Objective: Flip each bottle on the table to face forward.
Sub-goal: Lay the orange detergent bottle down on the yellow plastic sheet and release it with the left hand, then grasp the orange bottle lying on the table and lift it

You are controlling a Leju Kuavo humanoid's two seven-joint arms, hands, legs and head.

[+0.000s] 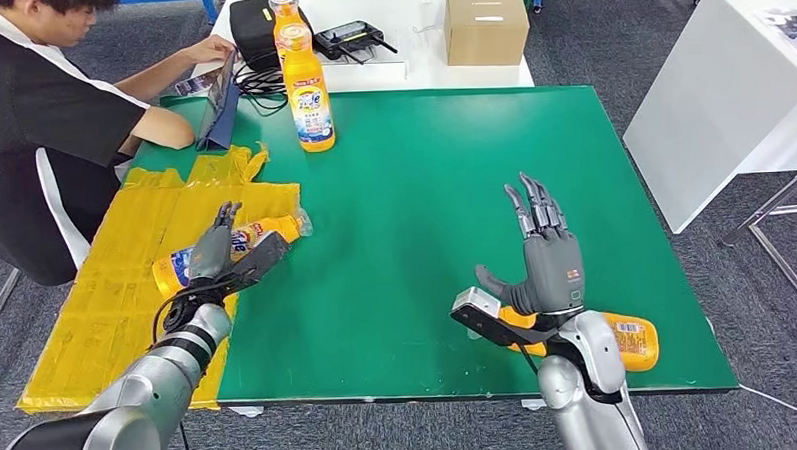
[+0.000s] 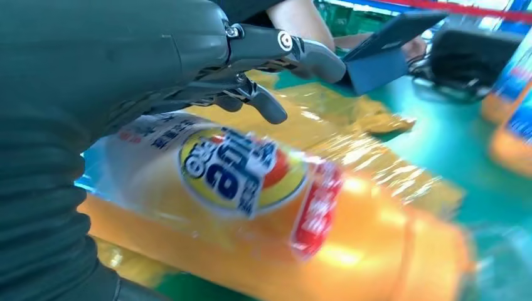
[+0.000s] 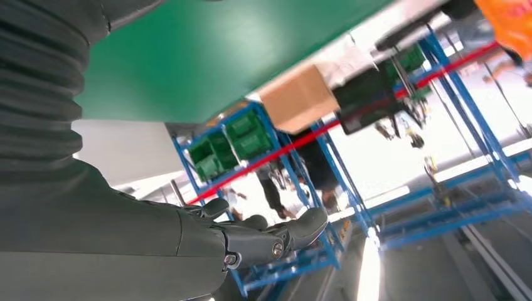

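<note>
Left hand [image 1: 218,253] was over the lying bottle [image 1: 237,244] on the yellow plastic sheet [image 1: 126,285] at the left of the green table [image 1: 453,183], fingers laid along its label side; the grip was open. In the left wrist view the label [image 2: 241,179] faced up and the fingers [image 2: 263,103] sat just above it. Right hand [image 1: 548,255] was raised, fingers spread, holding nothing, with a second lying bottle [image 1: 634,339] behind its wrist at the near edge. Two upright bottles [image 1: 308,88] stood at the far side. Step: moving the open left hand above the left bottle. Next probably needs a firm wrap, then lifting and standing it label forward.
</note>
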